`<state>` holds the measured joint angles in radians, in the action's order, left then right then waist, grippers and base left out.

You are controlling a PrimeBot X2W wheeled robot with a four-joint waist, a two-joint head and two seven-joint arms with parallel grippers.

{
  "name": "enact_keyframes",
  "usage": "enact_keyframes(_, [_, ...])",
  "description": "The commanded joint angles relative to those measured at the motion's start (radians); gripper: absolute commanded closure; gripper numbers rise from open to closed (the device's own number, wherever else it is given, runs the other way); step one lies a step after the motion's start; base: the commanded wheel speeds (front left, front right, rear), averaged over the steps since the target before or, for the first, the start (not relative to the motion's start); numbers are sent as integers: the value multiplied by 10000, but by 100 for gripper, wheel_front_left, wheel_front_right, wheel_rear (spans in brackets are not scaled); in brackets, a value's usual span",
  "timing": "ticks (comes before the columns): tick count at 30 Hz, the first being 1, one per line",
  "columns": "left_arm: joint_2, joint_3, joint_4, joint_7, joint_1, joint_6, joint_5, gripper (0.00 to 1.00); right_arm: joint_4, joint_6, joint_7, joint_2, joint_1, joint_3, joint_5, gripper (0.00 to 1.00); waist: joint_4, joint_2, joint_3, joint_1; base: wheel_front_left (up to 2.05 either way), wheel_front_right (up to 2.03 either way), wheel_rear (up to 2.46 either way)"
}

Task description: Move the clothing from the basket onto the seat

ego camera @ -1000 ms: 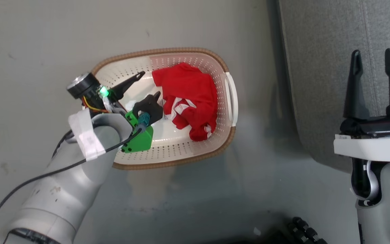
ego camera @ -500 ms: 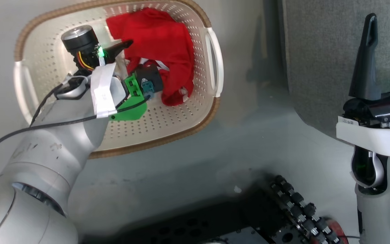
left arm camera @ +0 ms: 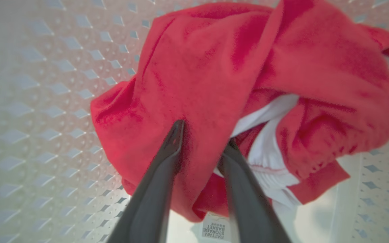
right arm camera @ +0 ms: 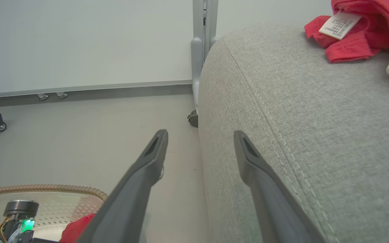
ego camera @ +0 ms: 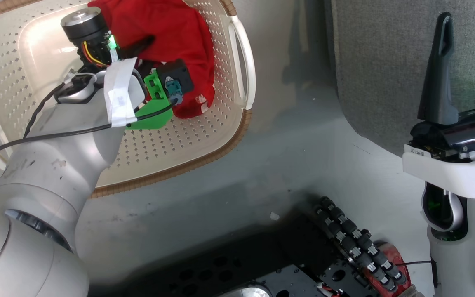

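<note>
Your left gripper point(left arm camera: 204, 136) is clamped on a fold of the red clothing point(left arm camera: 214, 67). Both dark fingers press into the cloth, and a ridge of it stands between them. In the left wrist view a white panel point(left arm camera: 265, 135) of that clothing shows just beside the right-hand finger.

The bundle lies inside the basket point(ego camera: 204, 161), at the end near the white handle point(ego camera: 248, 62). From the head camera you see it lying under the front of your gripper. A printed label point(left arm camera: 216, 231) sits on the basket's bottom just below the cloth.

The basket stands on the grey floor point(ego camera: 295, 165), near the seat point(ego camera: 377, 62), with a strip of floor between them.

Your right gripper point(ego camera: 468, 14) is spread wide and holds nothing, with its fingers pointing up in front of the seat's edge. Through its wrist camera, one finger lies over the floor and the other over the grey cushion.

A second red garment point(right arm camera: 356, 37), its white tag point(right arm camera: 339, 23) showing, rests on top of the seat, well apart from that gripper.
</note>
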<state>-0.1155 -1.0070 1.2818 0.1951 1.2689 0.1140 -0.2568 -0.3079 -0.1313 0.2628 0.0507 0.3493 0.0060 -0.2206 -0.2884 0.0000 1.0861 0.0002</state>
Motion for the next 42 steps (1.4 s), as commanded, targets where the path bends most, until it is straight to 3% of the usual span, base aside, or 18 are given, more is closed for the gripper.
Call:
enact_keyframes(1, [-90, 12, 25, 66, 237, -74, 80, 100, -53, 10, 30, -3, -42, 29, 85, 0, 0, 0, -1, -2, 0, 0, 0])
enact_keyframes(6, [-101, 147, 30, 323, 147, -243, 377, 100, 119, 10, 30, -3, 247, 233, 253, 0, 36, 0, -112, -2, 0, 0, 0])
enact_keyframes(11, [180, 414, -129, 622, -683, -511, 914, 100, 462, 12, 30, 5, 223, 317, 633, 0, 437, 0, -1093, -2, 0, 0, 0])
enact_keyframes(18, [459, 788, -1372, 696, -2549, -637, 1891, 100, 1009, 12, 30, 105, -347, 640, 1214, 0, 1236, 0, -3369, -2, 0, 0, 0])
enact_keyframes(26, [296, 1730, -3405, 692, -5285, -823, 3464, 100, 1993, 12, 30, 174, -1645, 949, 1144, 0, 1657, 0, -6399, -2, 0, 0, 0])
enact_keyframes(33, [-9, 2174, -4949, 692, -7295, -1431, 3863, 100, 2964, 10, 28, 223, -2925, 1560, 1231, 0, 1724, 0, -8809, -2, 0, 0, 0])
enact_keyframes(42, [-307, 3312, -6984, 694, -9296, -2130, 4421, 100, 3624, 12, 28, 287, -4205, 2157, 1103, 0, 1646, 0, -10819, -2, 0, 0, 0])
